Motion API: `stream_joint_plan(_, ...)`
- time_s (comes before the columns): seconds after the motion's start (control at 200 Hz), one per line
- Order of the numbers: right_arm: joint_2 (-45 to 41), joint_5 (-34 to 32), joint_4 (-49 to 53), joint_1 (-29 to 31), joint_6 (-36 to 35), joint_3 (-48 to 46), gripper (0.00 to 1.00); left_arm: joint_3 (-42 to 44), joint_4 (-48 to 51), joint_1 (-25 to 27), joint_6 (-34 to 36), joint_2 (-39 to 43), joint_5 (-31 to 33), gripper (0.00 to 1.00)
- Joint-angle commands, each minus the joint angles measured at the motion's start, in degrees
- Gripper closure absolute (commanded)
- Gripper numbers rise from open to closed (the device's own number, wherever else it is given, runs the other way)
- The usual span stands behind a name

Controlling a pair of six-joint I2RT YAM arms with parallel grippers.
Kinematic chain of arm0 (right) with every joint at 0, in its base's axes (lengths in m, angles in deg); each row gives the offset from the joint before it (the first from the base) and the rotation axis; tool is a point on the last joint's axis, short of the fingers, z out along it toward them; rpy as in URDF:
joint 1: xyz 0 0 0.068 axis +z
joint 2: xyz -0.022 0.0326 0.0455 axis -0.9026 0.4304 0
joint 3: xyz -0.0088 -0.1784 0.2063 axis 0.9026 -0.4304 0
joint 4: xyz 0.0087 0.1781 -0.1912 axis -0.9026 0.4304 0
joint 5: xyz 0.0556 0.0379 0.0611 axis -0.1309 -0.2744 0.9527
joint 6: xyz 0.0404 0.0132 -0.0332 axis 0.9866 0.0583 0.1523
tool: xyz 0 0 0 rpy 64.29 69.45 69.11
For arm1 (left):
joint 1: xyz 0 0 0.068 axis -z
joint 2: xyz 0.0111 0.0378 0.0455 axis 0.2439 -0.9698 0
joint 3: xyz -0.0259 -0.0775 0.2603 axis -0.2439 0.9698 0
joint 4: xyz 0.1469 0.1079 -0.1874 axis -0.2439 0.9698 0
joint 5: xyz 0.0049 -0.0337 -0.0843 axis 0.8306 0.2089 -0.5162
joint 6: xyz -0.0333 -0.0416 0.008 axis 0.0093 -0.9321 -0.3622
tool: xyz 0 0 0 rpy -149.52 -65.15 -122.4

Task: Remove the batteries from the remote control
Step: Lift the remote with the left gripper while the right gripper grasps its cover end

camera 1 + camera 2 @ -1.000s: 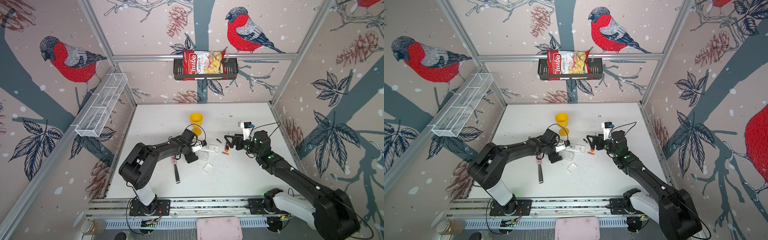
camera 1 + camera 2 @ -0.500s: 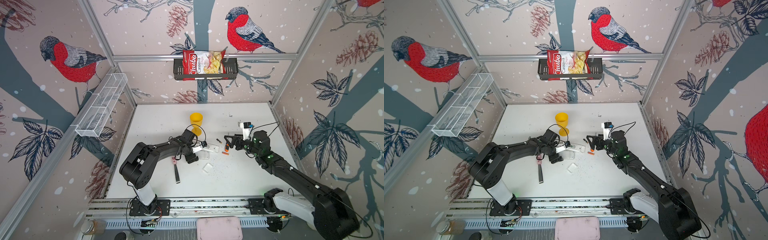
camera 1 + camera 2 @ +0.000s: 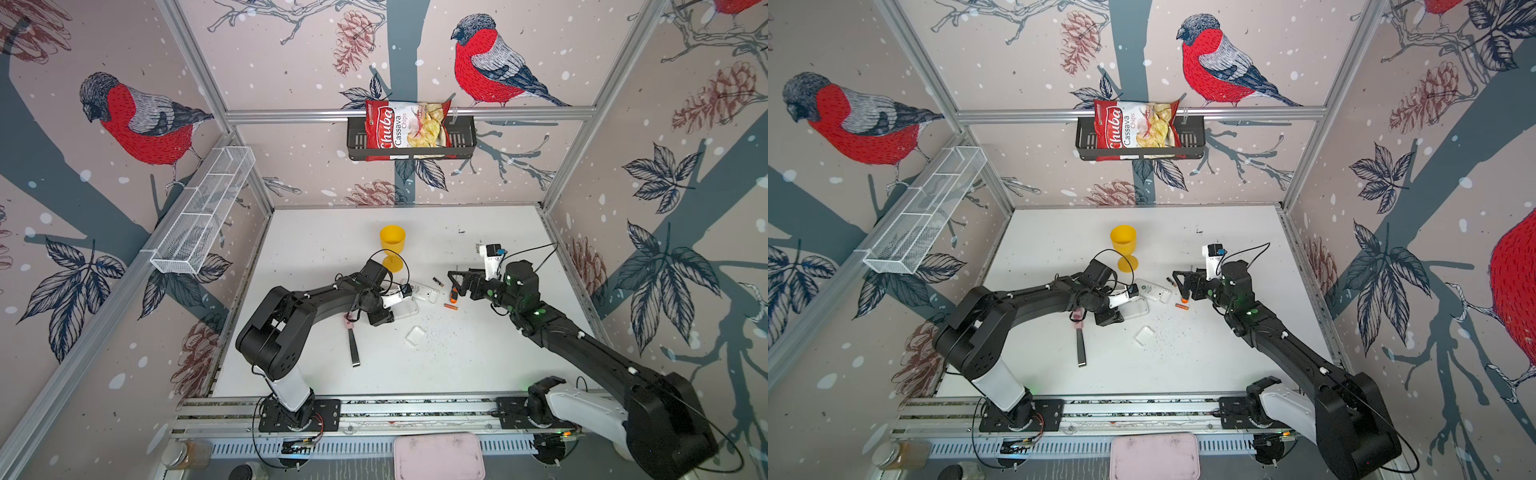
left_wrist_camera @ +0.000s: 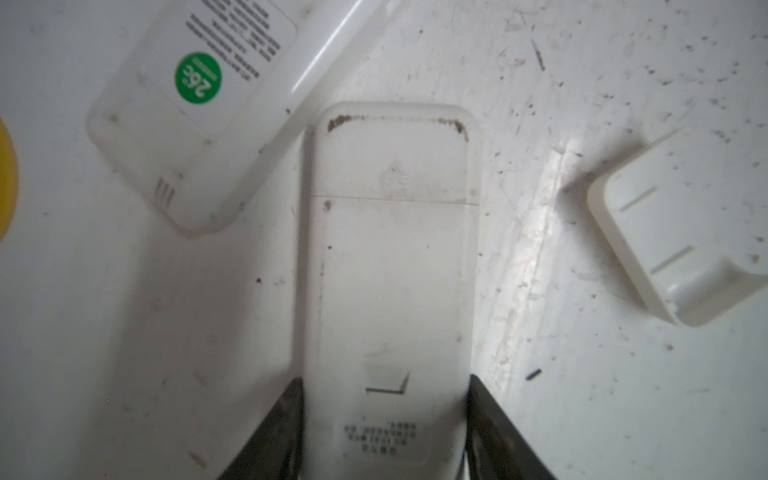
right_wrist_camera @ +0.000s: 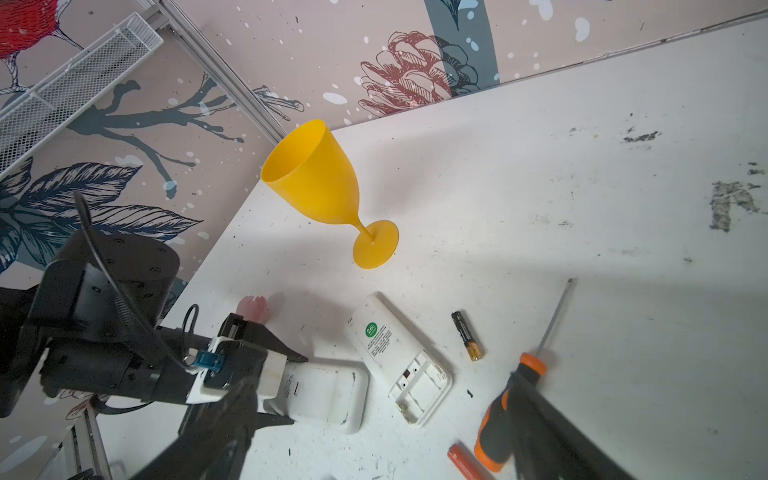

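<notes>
- Nearest you: the loose cover (image 3: 416,335) lies flat on the bench (image 3: 478,357), apart from the rest.
- Just past it is the change. Your left hand (image 4: 384,378) has drawn its jaws in over the last second. In the left wrist view both fingers (image 4: 286,415) now sit against the long sides of the closed remote (image 4: 390,270). Read that as clamped on it, with the remote flat on the bench. The arm itself has barely shifted.
- That remote's back cover looks seated and its seam is unbroken, so any cells inside are hidden.
- Against its far corner, touching or just beside, lies the opened remote (image 5: 401,361). Its green sticker faces up and its battery bay is bare.
- The orange battery (image 5: 465,461) lies loose on the bench near the bay end. The black-and-gold battery (image 5: 467,336) lies just beyond the opened remote.
- Your right hand (image 3: 457,282) has not moved. Its jaws are spread wide and grip nothing, with one finger close by the handle of the screwdriver (image 5: 494,432).
- Farthest out, the yellow goblet (image 5: 320,183) stands upright, well clear.

Judgement: the first remote looks finished. The fresh clamp suggests the second one is being pinned so its cover can be slid off. Expect the right hand to do that work. Watch that the remote doesn't skate under the push.
</notes>
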Motion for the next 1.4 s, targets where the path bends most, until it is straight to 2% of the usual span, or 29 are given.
stream_joint_plan(0.0, 1.8, 0.8, 0.2, -0.1, 0.6, 1.3, 0.08, -0.7, 2.3, -0.2, 0.1, 2.3, -0.3, 0.53)
stream_joint_plan(0.125, 4.1, 2.1, 1.7, 0.0, 0.9, 3.1, 0.11, -0.6, 2.7, 0.0, 0.1, 7.0, -1.1, 0.54)
stream_joint_plan(0.23, 6.5, 4.0, 5.1, 0.8, -0.1, 6.1, 0.17, 1.0, 2.1, 0.3, 1.1, 11.4, -2.1, 0.53)
stream_joint_plan(0.475, 13.1, 5.4, 18.9, 7.5, -4.7, 15.1, 0.29, 6.4, -3.4, 1.4, 2.2, 19.0, -5.0, 0.53)
stream_joint_plan(0.585, 15.9, 3.1, 22.8, 11.0, -5.2, 18.5, 0.30, 7.1, -4.5, 1.8, 2.1, 21.1, -4.7, 0.53)
stream_joint_plan(0.71, 17.7, 0.9, 24.5, 14.3, -4.5, 20.2, 0.31, 8.2, -5.8, 1.8, 1.6, 22.9, -4.3, 0.53)
stream_joint_plan(0.835, 18.7, 0.4, 25.3, 16.9, -4.0, 21.1, 0.42, 10.0, -8.5, 1.9, 1.1, 24.8, -4.3, 0.53)
stream_joint_plan(0.92, 19.2, -0.7, 26.1, 18.6, -3.8, 21.7, 0.46, 10.4, -9.2, 1.9, 0.9, 25.0, -4.6, 0.54)
stream_joint_plan(1.176, 19.0, -2.6, 26.7, 20.7, -3.4, 22.1, 0.44, 9.6, -8.5, 2.1, 0.9, 23.9, -4.5, 0.55)
stream_joint_plan(1.396, 19.5, -3.3, 26.6, 20.8, -3.2, 22.2, 0.58, 9.7, -8.3, 2.1, 0.7, 23.9, -3.9, 0.55)
